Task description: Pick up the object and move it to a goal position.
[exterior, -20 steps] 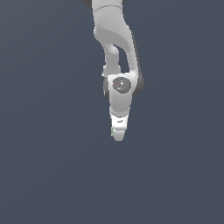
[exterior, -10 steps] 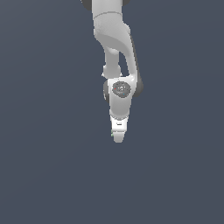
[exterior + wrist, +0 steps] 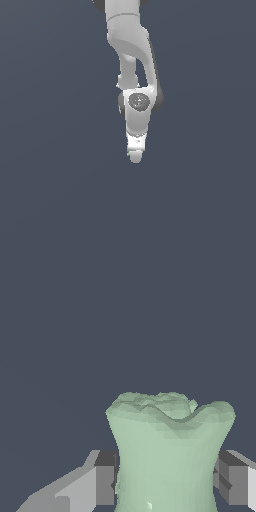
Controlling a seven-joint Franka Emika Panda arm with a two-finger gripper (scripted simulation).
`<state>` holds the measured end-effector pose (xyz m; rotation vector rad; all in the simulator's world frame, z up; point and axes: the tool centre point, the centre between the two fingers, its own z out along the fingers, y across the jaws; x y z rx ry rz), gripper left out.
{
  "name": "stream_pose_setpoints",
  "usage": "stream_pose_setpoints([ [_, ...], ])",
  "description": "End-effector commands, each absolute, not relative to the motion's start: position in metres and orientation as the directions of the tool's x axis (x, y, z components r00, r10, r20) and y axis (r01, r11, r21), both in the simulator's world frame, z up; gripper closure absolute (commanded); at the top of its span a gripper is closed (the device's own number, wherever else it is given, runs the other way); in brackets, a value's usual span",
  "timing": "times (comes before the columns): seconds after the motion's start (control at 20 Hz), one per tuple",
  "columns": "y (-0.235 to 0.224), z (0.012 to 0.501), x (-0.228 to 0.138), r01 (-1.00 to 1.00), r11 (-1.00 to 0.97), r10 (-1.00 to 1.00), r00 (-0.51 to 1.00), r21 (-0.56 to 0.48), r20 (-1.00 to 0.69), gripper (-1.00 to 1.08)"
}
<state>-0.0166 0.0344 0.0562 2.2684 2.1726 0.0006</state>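
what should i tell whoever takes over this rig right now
End effector: shut on the mint-green object; the wrist view shows a finger pad against each side of it.
Object: between the fingers; in the exterior view only a green speck shows at the fingertips.
Done: the grasp looks made.
Left: carry it to the goal and release. No goal marker is visible in either view, and whether the object is off the surface cannot be told.

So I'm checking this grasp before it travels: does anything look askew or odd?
Nothing stands out. The mint-green object sits upright and centred in the gripper, a jaw at each side; the exterior view shows only a green sliver at the arm's tip.
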Motion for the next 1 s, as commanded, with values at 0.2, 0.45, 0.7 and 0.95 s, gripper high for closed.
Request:
stream_pose_setpoints([
  [0.2, 0.048, 0.073, -0.019, 0.999, -0.042, 0.999, 0.042, 0.001, -0.001, 1.08],
  [0.45, 0.071, 0.103, -0.025, 0.999, -0.042, 0.999, 0.042, 0.001, -0.001, 1.08],
  [0.7, 0.106, 0.148, -0.032, 0.999, -0.041, 0.999, 0.041, 0.001, -0.002, 1.08],
  [0.95, 0.145, 0.197, -0.039, 0.999, -0.04, 0.999, 0.04, 0.0, -0.001, 1.08],
])
